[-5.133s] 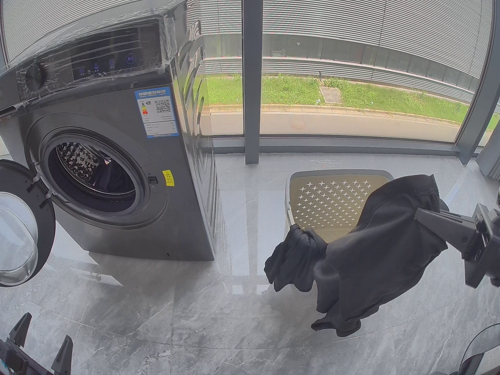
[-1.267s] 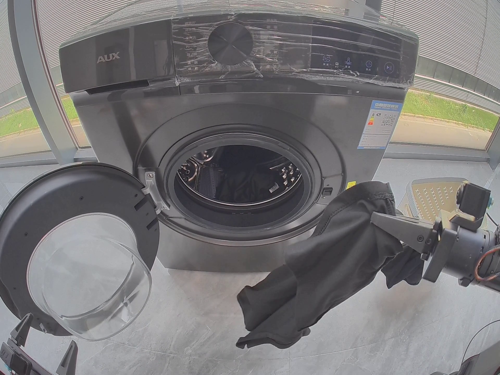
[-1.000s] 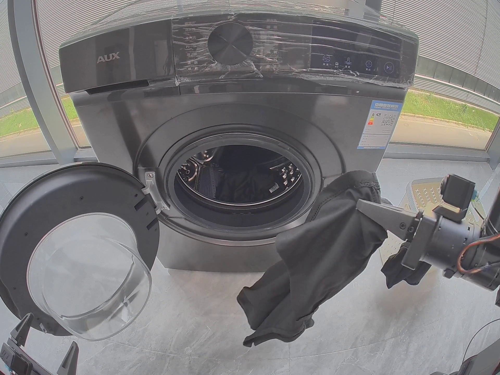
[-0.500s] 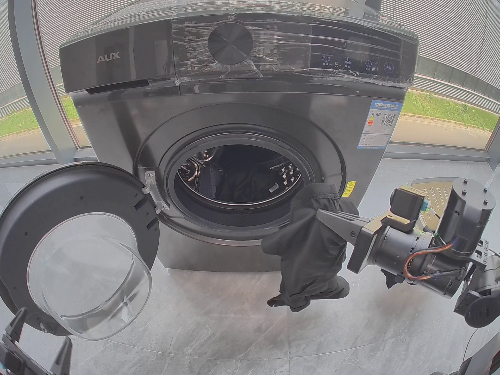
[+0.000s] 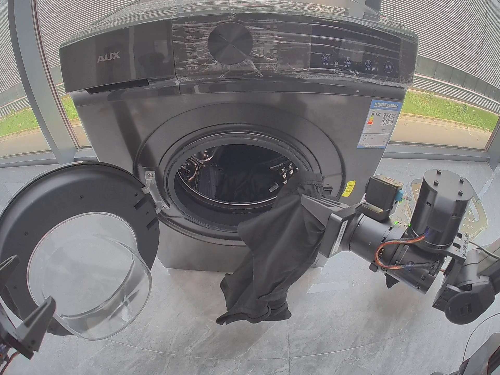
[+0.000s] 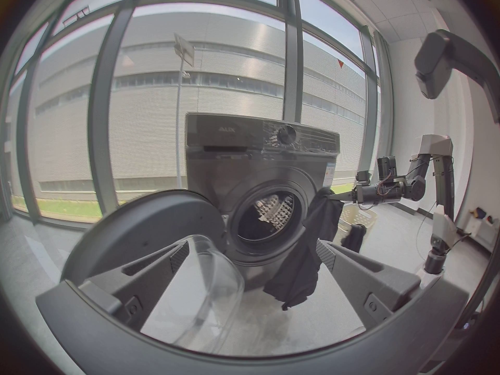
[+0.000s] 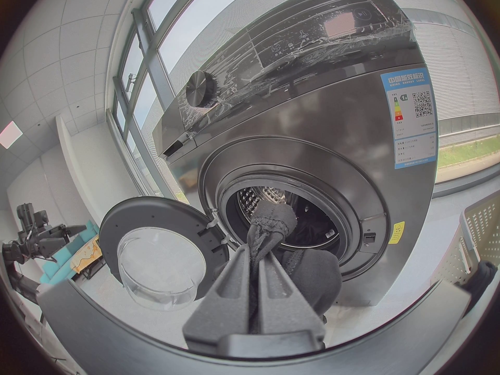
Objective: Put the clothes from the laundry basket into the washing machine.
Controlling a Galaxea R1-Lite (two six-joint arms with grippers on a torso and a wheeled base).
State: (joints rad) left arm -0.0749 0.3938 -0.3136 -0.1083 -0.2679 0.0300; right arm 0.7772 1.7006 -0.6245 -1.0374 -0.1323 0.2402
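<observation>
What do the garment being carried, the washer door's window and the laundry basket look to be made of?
Garment: soft, dark, matte fabric; it drapes and bunches in folds.
Door window: clear glossy bowl, glass or plastic, cannot tell which; the floor shows through it.
Laundry basket: pale rigid plastic, probably; rows of small moulded perforations.

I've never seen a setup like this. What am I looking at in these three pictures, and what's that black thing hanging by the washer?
This is a two-armed robot loading laundry. One picture comes from a camera on its head; the other two from cameras on its wrists. The washing machine stands on a tiled floor, door swung open. The right gripper is shut on a dark garment, held at the opening's rim, the rest hanging down. The left gripper is open and empty, low by the door. The laundry basket sits behind the right arm.
</observation>
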